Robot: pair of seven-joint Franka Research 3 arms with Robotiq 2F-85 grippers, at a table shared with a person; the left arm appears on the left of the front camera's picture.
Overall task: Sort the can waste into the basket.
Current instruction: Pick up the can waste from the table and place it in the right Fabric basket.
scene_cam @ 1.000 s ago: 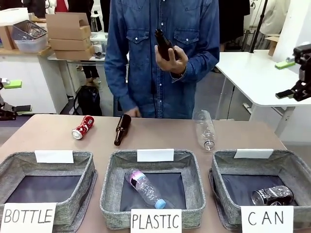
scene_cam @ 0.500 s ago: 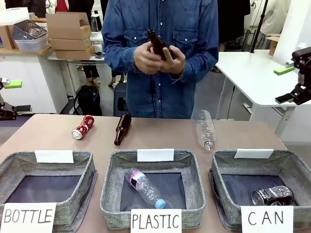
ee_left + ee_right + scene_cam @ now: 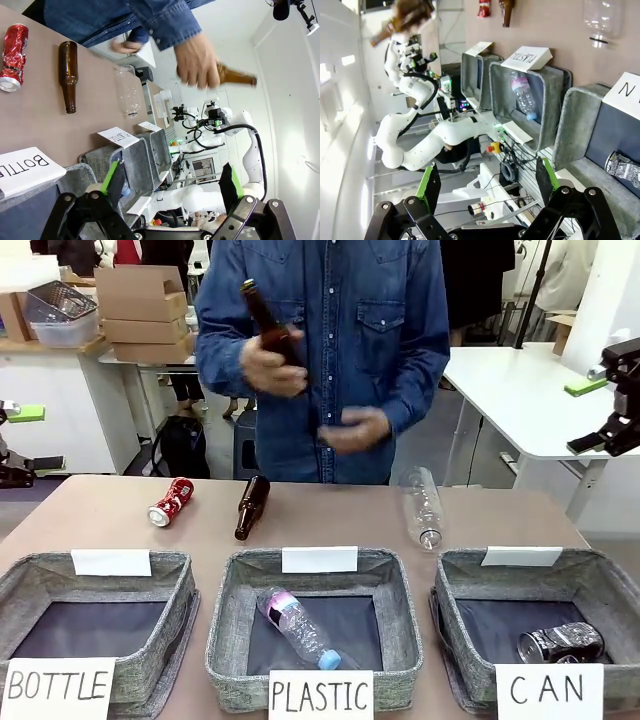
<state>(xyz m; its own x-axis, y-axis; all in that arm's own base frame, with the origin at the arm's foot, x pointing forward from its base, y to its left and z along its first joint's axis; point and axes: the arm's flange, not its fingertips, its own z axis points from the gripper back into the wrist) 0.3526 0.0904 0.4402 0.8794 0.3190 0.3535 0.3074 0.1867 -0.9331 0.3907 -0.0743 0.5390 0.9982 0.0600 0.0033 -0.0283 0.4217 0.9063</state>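
The red can (image 3: 171, 502) with white markings lies on its side on the table's far left, also seen in the left wrist view (image 3: 13, 57). The dark silvery can (image 3: 560, 642) lies inside the grey CAN basket (image 3: 600, 572) at the front right; the right wrist view shows the same can (image 3: 624, 168) in that basket (image 3: 575, 125). My left gripper (image 3: 20, 443) hangs open off the table's left edge, its fingers empty (image 3: 171, 177). My right gripper (image 3: 590, 412) is raised and open beyond the table's right side, holding nothing (image 3: 486, 181).
A person across the table holds a brown bottle (image 3: 265, 320) up in one hand. Another brown bottle (image 3: 251, 506) and a clear plastic bottle (image 3: 423, 507) lie on the table. The PLASTIC basket (image 3: 225, 620) holds a plastic bottle (image 3: 300, 628). The BOTTLE basket (image 3: 180, 585) sits front left.
The person passed the brown bottle to the other hand and lifted it toward picture left. The right gripper shifted slightly; cans and baskets stayed put.
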